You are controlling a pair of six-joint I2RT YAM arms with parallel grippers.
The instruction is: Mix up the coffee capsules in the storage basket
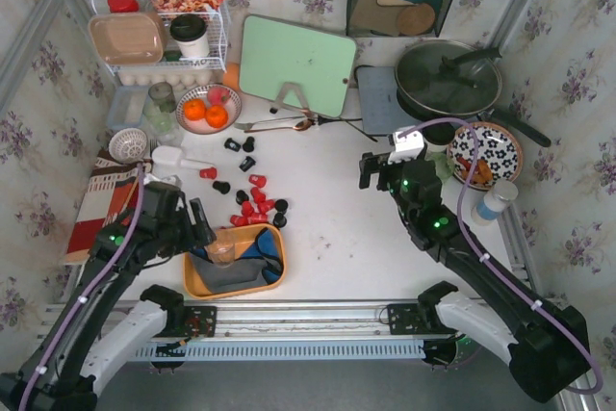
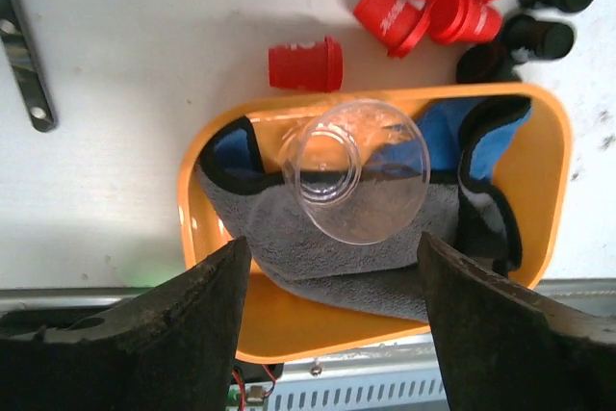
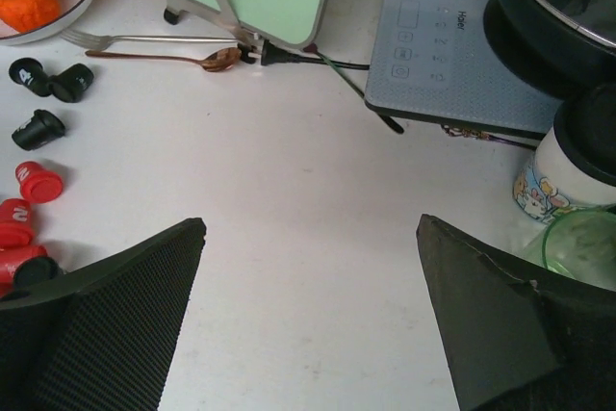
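Observation:
The orange storage basket sits at the near table edge. It holds a grey-and-blue cloth and a clear plastic cup, and no capsules. Red and black coffee capsules lie scattered on the table just beyond it. My left gripper is open and empty, at the basket's left end. In the left wrist view my left gripper hangs over the cup, the cloth and the basket, with capsules beyond. My right gripper is open and empty over bare table, with capsules to its left.
A fruit bowl with oranges, a fork and spoon, a green cutting board and a white wire rack stand behind. An induction cooker with a pan, a patterned plate and a bottle stand at the right.

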